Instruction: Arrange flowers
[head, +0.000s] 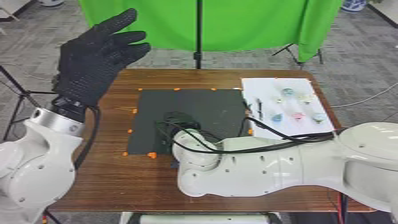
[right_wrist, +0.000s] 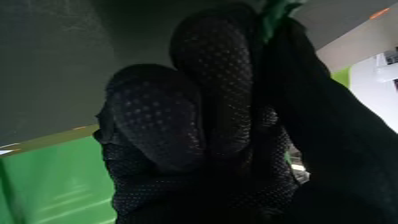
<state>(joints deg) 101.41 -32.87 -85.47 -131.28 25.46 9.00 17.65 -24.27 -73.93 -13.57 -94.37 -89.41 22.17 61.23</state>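
My left hand (head: 93, 60) is raised beyond the table's left edge, its fingers relaxed and nothing in them. Over the black mat (head: 200, 100), my right hand (head: 180, 119) is hard to make out against the dark surface. In the right wrist view, the fingers of my right hand (right_wrist: 213, 90) and its thumb pinch a thin green piece (right_wrist: 274, 20), perhaps a stem; most of it is hidden by the glove. Several small pastel flower-like pieces, among them a blue one (head: 276, 117) and a pink one (head: 298, 116), lie on the white sheet (head: 266, 86) at the right.
Two thin dark tools, one of them a slim tool (head: 259, 109), lie along the sheet's left side. Orange markers edge the mat on the brown table (head: 107, 187). Black cables (head: 284, 145) loop over my right arm. A green cloth (head: 249, 25) hangs behind the table.
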